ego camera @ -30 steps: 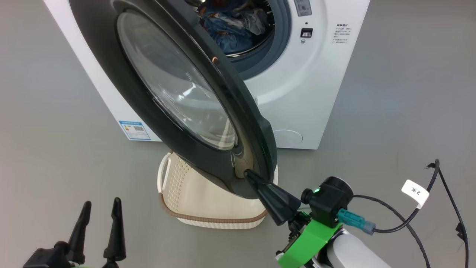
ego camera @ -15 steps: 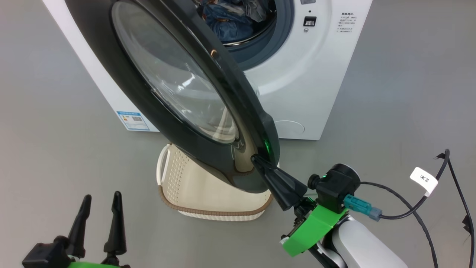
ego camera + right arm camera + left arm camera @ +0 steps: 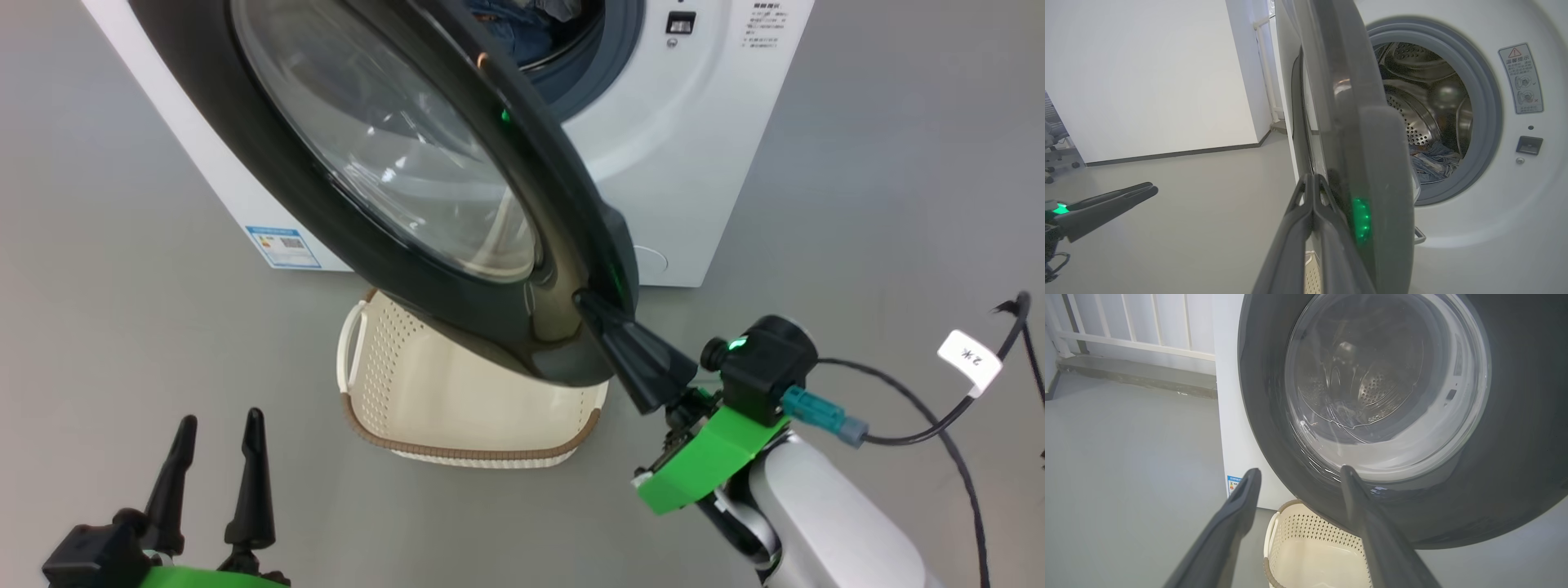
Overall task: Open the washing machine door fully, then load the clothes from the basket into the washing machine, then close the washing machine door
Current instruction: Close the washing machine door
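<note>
Desk: While you have the head view up, how does the washing machine door stand?

Operator: It stands swung well out from the washing machine, hinged on my left, neither latched nor wide open. My right wrist view catches it nearly edge-on, with a green glow on that edge.

Desk: And your right gripper?

Operator: My right gripper is clenched, its fingers pressed together with nothing between them. The tips sit against the door's glossy black rim, by its free edge.

Desk: The left one?

Operator: My left gripper is released, jaws spread and holding nothing. It hangs low on my left, well apart from the door.

Desk: Where are the clothes?

Operator: The clothes lie blue at the bottom of the steel drum, behind the grey-blue gasket. I cannot make out any print on them.

Desk: The basket?

Operator: The basket sits on the grey floor just in front of the machine, partly beneath the door's lower rim. A blue label sticker shows low on the white panel left of the door.
</note>
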